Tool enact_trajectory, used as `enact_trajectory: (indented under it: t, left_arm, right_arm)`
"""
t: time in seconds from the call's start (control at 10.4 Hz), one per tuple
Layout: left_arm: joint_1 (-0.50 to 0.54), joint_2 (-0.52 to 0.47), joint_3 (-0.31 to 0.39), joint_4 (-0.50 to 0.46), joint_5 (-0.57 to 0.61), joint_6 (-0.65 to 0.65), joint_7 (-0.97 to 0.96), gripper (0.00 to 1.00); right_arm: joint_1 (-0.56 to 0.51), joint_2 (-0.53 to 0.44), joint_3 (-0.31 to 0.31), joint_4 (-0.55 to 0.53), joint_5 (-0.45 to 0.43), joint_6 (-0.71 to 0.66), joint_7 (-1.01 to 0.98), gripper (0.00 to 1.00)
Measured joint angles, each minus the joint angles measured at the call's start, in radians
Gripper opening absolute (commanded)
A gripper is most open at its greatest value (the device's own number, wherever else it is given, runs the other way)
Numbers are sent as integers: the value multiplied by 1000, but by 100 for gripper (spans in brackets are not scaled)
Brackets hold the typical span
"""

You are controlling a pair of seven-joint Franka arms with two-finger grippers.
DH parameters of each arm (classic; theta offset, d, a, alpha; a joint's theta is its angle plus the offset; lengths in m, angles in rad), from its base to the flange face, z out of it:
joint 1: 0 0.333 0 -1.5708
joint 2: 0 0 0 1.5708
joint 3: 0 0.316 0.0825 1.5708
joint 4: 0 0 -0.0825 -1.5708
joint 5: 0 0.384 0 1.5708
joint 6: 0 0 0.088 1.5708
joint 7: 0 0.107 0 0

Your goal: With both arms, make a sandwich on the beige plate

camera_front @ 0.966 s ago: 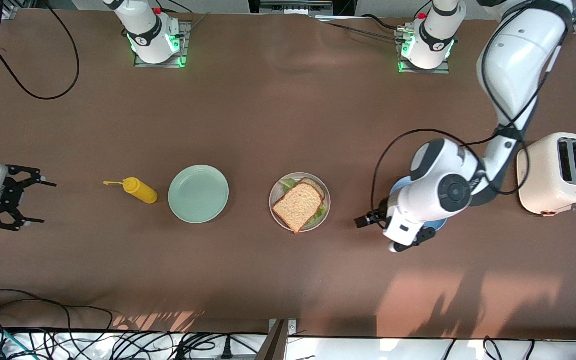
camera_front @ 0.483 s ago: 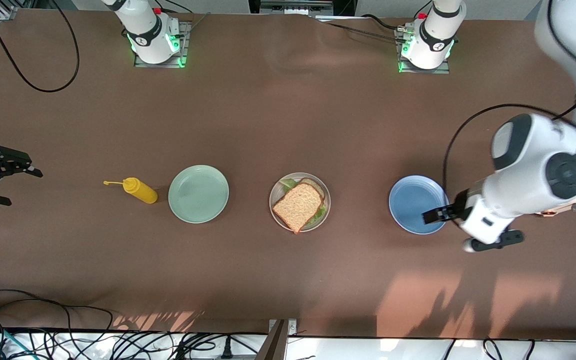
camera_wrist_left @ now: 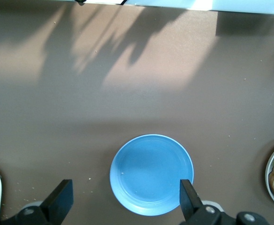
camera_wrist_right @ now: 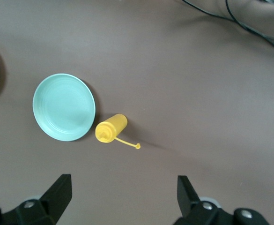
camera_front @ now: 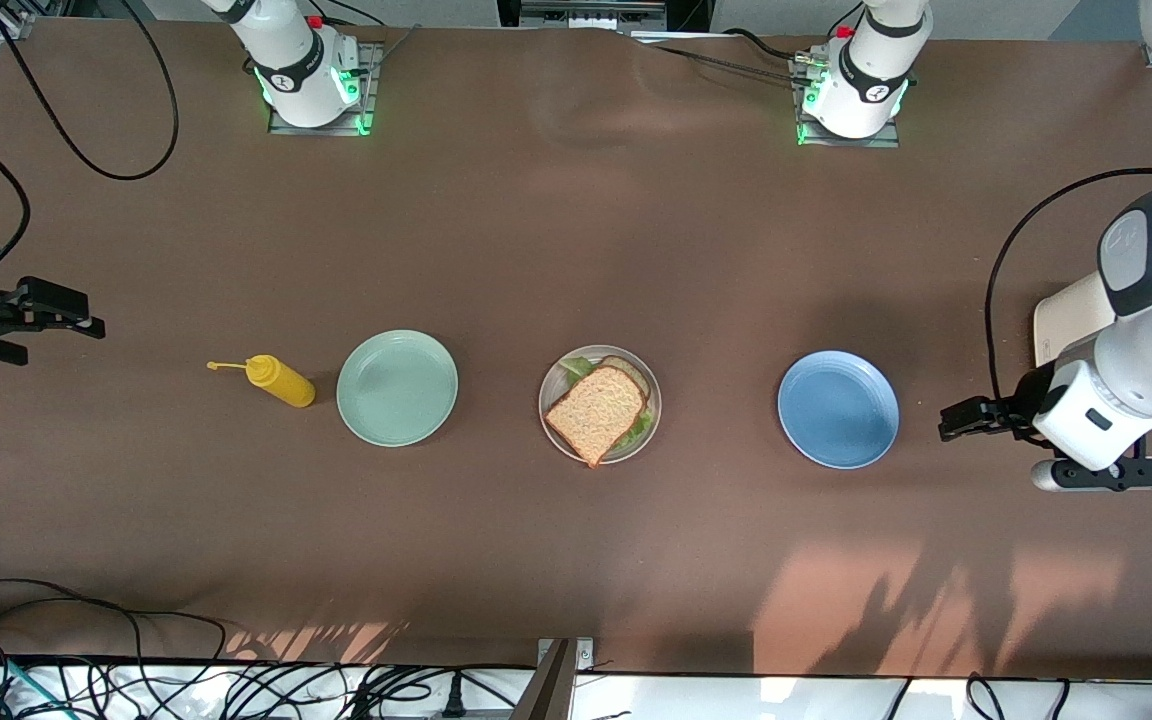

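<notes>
Sandwich (camera_front: 600, 408) rests on beige plate (camera_front: 551, 420), grippers open.

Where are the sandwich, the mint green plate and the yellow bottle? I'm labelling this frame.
sandwich (camera_front: 596, 410), front view, top toast slice.
mint green plate (camera_front: 397, 388), front view, bare centre.
yellow bottle (camera_front: 281, 381), front view, body.

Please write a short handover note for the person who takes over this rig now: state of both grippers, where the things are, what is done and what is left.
Left gripper: open, empty, up over the table between the blue plate and the toaster.
Right gripper: open, empty, at the right arm's end of the table, near the mustard bottle.
Sandwich: assembled on the beige plate, top toast a bit askew, lettuce showing at the edges.
Mint green plate and blue plate: nothing on them.
Done: sandwich built.
Left: seemingly nothing but parking the arms.
</notes>
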Motion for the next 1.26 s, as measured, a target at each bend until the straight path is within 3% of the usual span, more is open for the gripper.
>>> enact_trajectory:
  t: [0.39,1.26]
  left_arm:
    - [-4,-2,-2,-2,0,0,22,100]
    - [7,-7,12,18,0,2,21,100]
  right_arm:
    - [25,-27,90,-4,-103,-7,252,100]
    - [17,-25,91,3,-106,-30,178,100]
